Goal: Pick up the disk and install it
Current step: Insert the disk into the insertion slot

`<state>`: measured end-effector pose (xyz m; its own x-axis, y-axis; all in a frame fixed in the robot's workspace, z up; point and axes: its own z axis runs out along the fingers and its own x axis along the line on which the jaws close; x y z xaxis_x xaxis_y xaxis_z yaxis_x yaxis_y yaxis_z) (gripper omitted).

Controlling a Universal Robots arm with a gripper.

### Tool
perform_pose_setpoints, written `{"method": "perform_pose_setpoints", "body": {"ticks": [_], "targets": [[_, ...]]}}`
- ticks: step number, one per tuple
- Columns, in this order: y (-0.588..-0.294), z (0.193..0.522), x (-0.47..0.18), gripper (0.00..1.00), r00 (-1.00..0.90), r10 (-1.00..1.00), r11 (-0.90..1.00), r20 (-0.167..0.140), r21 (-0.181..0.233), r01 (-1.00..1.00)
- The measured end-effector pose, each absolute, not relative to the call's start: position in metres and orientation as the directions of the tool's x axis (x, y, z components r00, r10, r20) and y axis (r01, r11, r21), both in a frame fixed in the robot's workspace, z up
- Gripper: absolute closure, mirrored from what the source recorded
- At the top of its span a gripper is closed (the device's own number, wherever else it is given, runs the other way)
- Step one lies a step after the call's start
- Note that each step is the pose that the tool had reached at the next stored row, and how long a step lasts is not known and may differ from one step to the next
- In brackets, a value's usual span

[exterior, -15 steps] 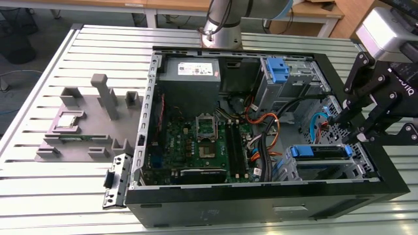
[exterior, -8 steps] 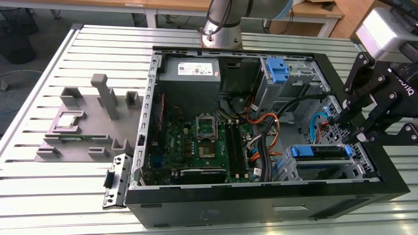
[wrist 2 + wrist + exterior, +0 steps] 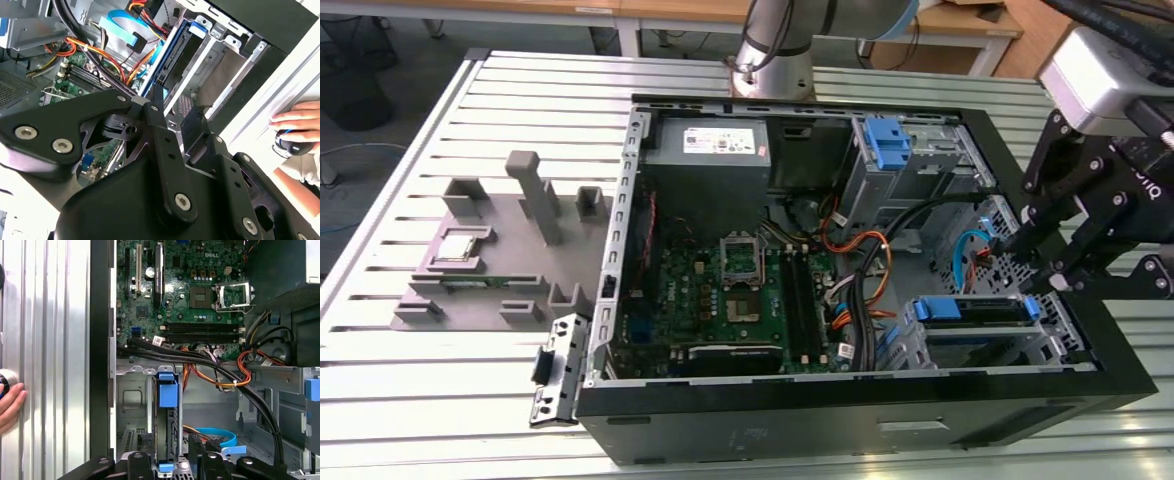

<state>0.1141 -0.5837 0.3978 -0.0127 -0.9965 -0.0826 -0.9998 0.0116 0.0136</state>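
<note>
Slatted aluminium table carries an open computer case, and the gripper hangs over the case's drive end, at the exterior view's right. Its jaws stand apart and clamp nothing; in the first wrist view the two black fingers show with a clear gap between them. The disk lies straight ahead of that gap, standing on edge in the metal cage with its blue carrier tab facing the tool and its near end in line between the fingers; whether either finger touches it cannot be told. It looks already slid into its bay and level with the cage rails. As a judgement, the disk is a stiff, dense block, fairly heavy for its bulk, smooth enough on its metal faces to slip, and sensitive to knocks, while the plastic carrier round it would flex. The soundest hold would be across the two long, rigid sides, through the carrier rails, and not on the label face or the thin end tab. Beyond the cage, orange and black cables and a pale blue ribbon run close by, and farther out sits the green motherboard. At the case's far end from the tool stands a grey power supply, and a second blue bracket sits in the tool-side half, at the back in the exterior view. Outside the case, a person's hand rests on the table near the tool, and a grey fixture stands well apart on the case's other side.
</note>
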Motion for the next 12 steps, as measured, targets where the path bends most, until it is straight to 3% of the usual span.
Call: {"method": "perform_pose_setpoints", "body": {"ticks": [12], "targets": [[-0.584,0.382,0.114,0.58,-0.013,-0.996,0.012,-0.083,0.013,-1.0]]}}
